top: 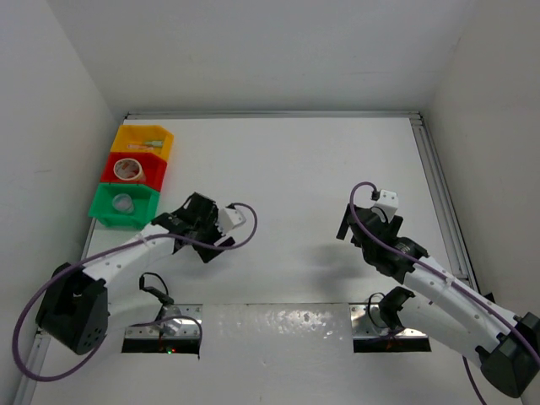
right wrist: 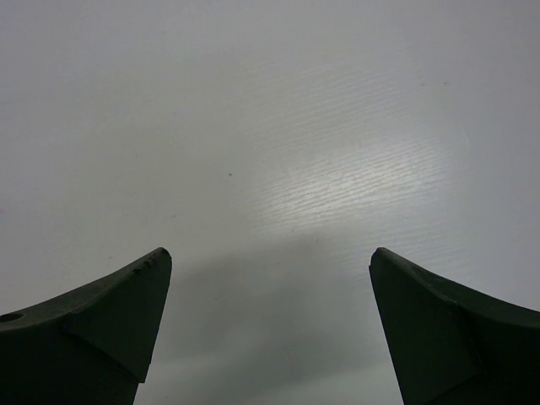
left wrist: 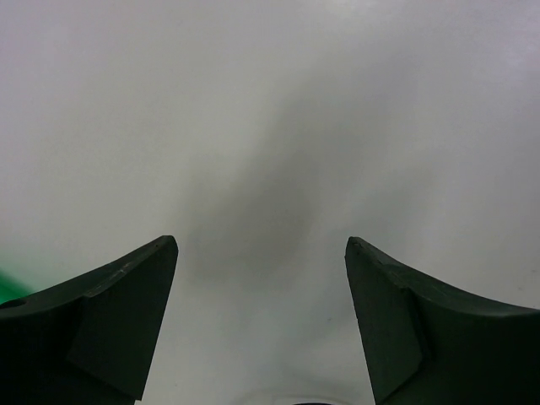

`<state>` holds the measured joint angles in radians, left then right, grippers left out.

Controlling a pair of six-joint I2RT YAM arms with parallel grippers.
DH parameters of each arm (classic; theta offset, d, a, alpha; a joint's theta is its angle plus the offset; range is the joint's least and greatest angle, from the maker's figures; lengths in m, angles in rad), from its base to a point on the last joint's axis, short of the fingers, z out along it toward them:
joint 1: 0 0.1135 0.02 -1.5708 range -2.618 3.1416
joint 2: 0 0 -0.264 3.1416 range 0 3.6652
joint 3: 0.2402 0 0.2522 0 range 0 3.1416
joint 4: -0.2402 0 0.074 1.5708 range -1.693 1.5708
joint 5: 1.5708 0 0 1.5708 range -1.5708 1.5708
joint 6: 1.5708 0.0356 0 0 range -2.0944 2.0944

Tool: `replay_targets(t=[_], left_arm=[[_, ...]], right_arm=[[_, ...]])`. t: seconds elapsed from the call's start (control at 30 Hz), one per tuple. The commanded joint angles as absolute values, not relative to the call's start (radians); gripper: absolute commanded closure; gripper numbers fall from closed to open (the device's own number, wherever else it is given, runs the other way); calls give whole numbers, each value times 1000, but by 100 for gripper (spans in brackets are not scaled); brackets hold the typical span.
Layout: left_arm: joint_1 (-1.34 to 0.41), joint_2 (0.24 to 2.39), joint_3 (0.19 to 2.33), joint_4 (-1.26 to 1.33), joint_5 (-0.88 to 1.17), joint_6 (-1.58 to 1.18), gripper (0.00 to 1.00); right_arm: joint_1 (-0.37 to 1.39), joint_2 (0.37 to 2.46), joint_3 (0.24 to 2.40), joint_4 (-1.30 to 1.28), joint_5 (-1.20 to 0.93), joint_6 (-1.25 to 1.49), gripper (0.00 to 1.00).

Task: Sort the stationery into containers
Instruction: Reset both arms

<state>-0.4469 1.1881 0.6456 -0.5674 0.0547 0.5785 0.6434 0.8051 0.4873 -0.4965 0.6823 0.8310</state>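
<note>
Three containers stand in a row at the far left: a yellow-orange bin (top: pixel 165 137) with small pastel sticks (top: pixel 152 146) inside, a red bin (top: pixel 157 174) holding a tan tape roll (top: pixel 128 170), and a green bin (top: pixel 103 210) holding a purple-grey roll (top: pixel 125 203). My left gripper (top: pixel 192 221) hovers just right of the green bin, open, with the edge of a round, dark-rimmed thing showing low between its fingers (left wrist: pixel 126 295). A sliver of the green bin (left wrist: pixel 8 283) shows at that view's left edge. My right gripper (top: pixel 348 224) is open over bare table at the right, with nothing between its fingers (right wrist: pixel 126 304).
White walls close in the table on the left, back and right. A metal rail (top: pixel 440 190) runs along the right side. Two mounting plates (top: pixel 160 337) sit at the near edge by the arm bases.
</note>
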Motion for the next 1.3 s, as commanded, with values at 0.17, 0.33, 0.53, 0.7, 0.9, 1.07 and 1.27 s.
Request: replay_targets(t=[0.17,0.33,0.53,0.7,0.9,1.07,1.27], left_arm=[[-641,1127,561,-572,15,618,20],[-722,1152,560,-565,25,594,19],[-739,1147,557,-557,5,571,19],[-738,1149,558,-554,5,566,19],[-739,1154,555,-552,5,565,19],[-739,1155,557,-551,5,563,19],[-741,1157,557,-551,5,561,19]], right_arm=[[643,815,522,-474,701,830,1],[643,805,519,-495,701,845,1],[643,784,495,-491,709,853,1],[644,785,495,-489,712,847,1],[644,792,492,-489,715,847,1],[641,790,491,-489,718,845,1],[643,793,492,-489,724,848,1]])
